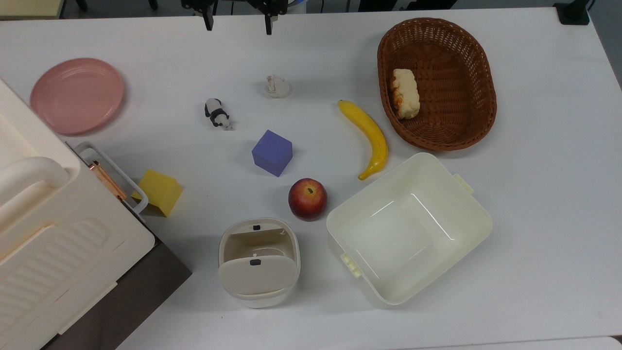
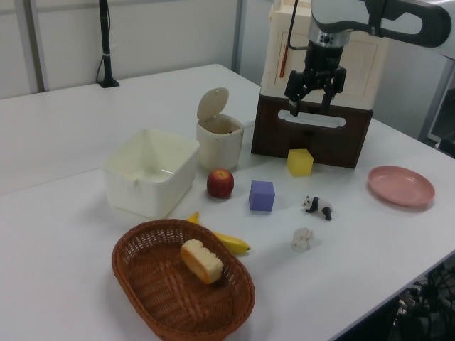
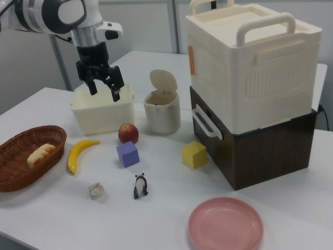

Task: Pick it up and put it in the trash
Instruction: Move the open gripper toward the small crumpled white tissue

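The small off-white crumpled lump lies alone on the white table, between the panda figurine and the banana. The trash, a small cream-beige bin, stands by the apple with its flap lid tipped up, and its inside shows. My gripper hangs open and empty, high above the table. In the top view it sits at the top edge, beyond the lump.
Around the lump are a panda figurine, a purple cube, a banana and an apple. A cream tub sits beside the bin. Also here: a wicker basket with bread, a yellow cube, a pink plate and a tall cream box on a brown cabinet.
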Controlling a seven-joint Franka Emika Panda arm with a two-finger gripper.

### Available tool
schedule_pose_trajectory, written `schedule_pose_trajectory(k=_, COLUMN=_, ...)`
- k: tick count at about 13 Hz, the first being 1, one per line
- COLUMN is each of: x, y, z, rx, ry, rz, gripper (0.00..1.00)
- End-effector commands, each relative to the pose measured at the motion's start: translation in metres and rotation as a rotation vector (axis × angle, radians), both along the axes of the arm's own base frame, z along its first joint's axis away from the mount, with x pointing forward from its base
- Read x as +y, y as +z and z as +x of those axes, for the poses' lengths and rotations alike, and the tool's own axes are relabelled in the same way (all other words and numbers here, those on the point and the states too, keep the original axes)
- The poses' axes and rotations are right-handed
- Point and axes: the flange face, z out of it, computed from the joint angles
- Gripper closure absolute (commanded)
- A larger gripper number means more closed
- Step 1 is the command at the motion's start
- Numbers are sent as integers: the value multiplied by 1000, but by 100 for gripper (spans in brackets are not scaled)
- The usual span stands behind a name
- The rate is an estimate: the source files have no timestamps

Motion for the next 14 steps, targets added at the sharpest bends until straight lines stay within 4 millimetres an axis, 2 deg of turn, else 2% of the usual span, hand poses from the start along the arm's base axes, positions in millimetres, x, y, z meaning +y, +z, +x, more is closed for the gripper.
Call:
schedule_pose_trajectory(k=1, x=21, y=-8, z=-8, rx=-53, ry=50, rz=-88, gripper=0)
schedule_pose_trajectory(k=10, x=25, y=-12, z=-9, rx=-39, ry=52, rz=-74, gripper=0)
schedule_pose_trajectory(k=12, x=29, y=-23, z=-11, rx=-23, ry=46, rz=-72, gripper=0)
schedule_pose_trajectory(k=14, x=33, y=-40, z=-24, rx=11, ry=47, rz=-69, gripper=0)
